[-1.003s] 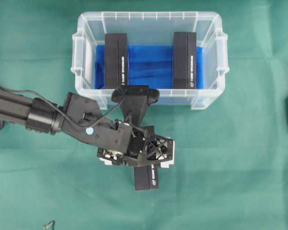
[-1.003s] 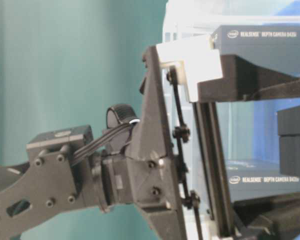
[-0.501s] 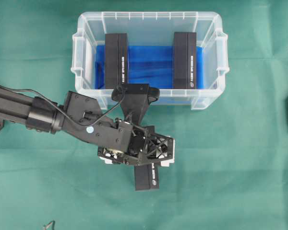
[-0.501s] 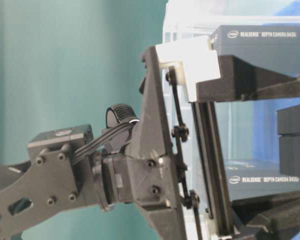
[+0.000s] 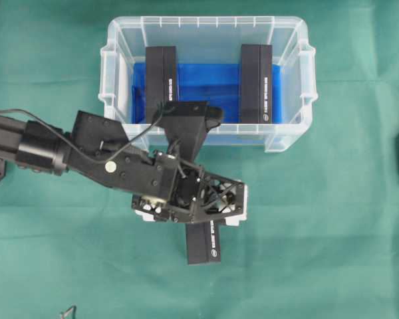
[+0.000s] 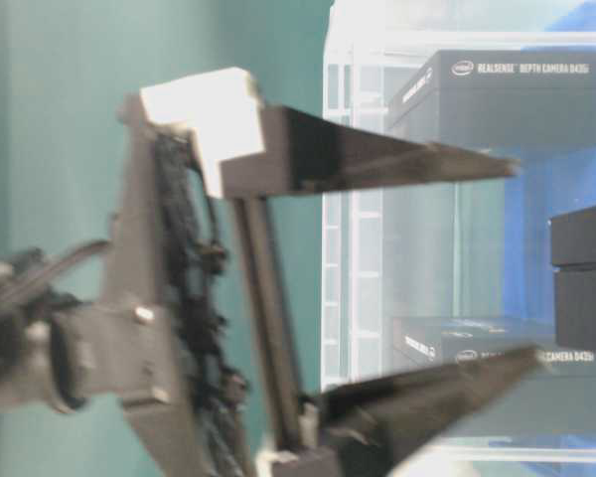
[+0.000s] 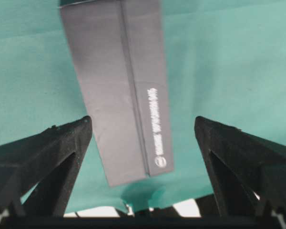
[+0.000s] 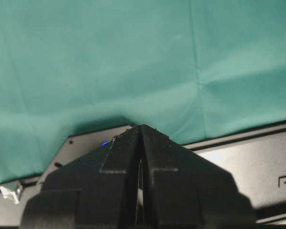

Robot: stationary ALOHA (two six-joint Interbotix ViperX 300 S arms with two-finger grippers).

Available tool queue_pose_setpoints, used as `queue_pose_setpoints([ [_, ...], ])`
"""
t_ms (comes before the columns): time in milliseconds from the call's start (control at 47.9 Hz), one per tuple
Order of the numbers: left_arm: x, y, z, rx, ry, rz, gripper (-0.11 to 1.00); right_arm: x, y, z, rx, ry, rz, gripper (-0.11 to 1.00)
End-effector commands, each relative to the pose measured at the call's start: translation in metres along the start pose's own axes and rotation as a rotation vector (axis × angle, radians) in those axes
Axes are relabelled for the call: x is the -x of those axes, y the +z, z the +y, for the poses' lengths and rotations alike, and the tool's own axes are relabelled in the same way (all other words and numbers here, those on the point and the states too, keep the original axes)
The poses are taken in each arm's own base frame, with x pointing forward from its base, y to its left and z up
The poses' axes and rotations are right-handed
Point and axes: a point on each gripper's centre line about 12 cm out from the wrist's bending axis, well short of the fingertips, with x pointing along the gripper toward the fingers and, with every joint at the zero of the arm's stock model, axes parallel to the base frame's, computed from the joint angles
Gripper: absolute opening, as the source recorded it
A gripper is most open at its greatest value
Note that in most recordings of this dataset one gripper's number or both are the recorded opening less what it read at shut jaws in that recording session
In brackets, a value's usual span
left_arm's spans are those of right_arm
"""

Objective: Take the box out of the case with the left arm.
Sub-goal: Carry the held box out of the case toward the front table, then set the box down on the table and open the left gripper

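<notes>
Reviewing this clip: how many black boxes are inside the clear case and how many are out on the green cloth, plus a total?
Black boxes in the case: 2, the left box and the right box
Black boxes on the green cloth: 1, the box on the cloth, under the open left gripper
Total boxes: 3

three black boxes, one clear case
</notes>
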Motion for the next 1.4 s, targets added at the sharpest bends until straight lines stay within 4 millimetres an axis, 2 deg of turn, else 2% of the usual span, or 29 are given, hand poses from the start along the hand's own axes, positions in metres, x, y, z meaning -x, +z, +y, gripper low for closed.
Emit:
queue_pose_setpoints([
  [0, 0.039, 0.006, -0.013, -0.006, -0.069, 0.001, 0.87, 0.006, 0.002, -0.001, -0.008, 0.007, -0.02, 0.0],
  [376, 0.115, 0.022, -0.03, -0.045, -0.054, -0.039, 0.87, 0.007, 0.001, -0.001, -0.008, 0.009, -0.023, 0.0],
  [481, 0.13, 0.025, -0.034, -0.052, -0.066, -0.051, 0.87, 0.008, 0.001, -0.001, -0.009, 0.009, -0.024, 0.0],
  [1087, 0.135, 0.02, -0.025, -0.073, -0.032, -0.057, 0.87, 0.008, 0.001, -0.001, -0.003, 0.006, -0.026, 0.0],
  [1379, 0.144, 0.011, 0.016, -0.058, 0.012, -0.05, 0.87, 0.008, 0.0, -0.002, 0.0, 0.005, -0.027, 0.0],
])
